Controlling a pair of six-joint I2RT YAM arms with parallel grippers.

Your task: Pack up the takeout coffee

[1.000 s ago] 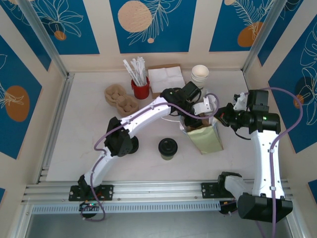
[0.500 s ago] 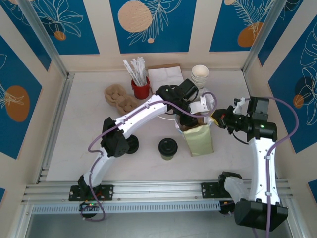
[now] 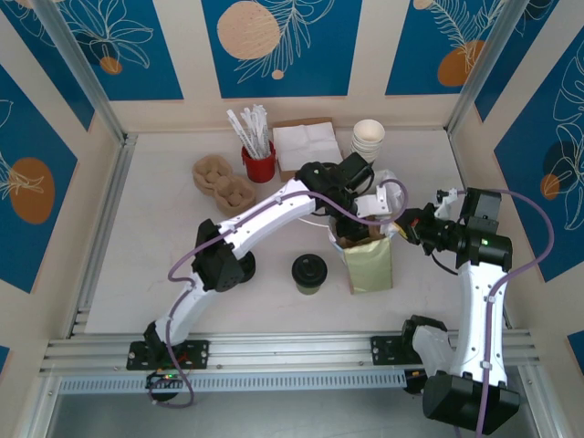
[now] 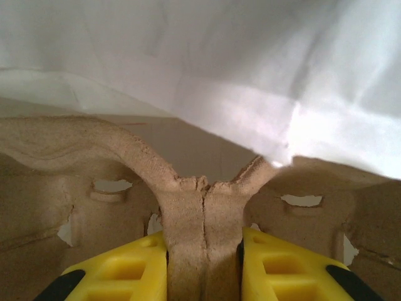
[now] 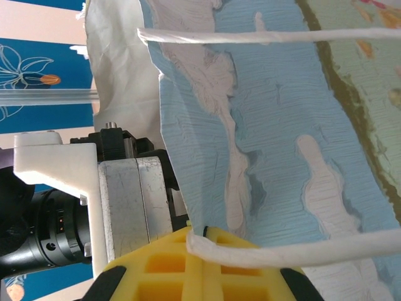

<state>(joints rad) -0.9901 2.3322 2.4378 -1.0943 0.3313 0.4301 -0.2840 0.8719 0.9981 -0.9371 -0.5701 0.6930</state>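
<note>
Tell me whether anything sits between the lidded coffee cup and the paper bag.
Nothing lies on the table between the coffee cup and the bag. But the bag's mouth is taken: the left gripper holds a cardboard tray in it, and the right gripper pinches the bag's rim.

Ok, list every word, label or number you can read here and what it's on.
No readable text anywhere.
The paper bag: printed pattern, no words.
The wall panels: flower drawings, no lettering.
The takeout coffee: any marking on its lid too small to read.
The pulp cup carrier: blank.
</note>
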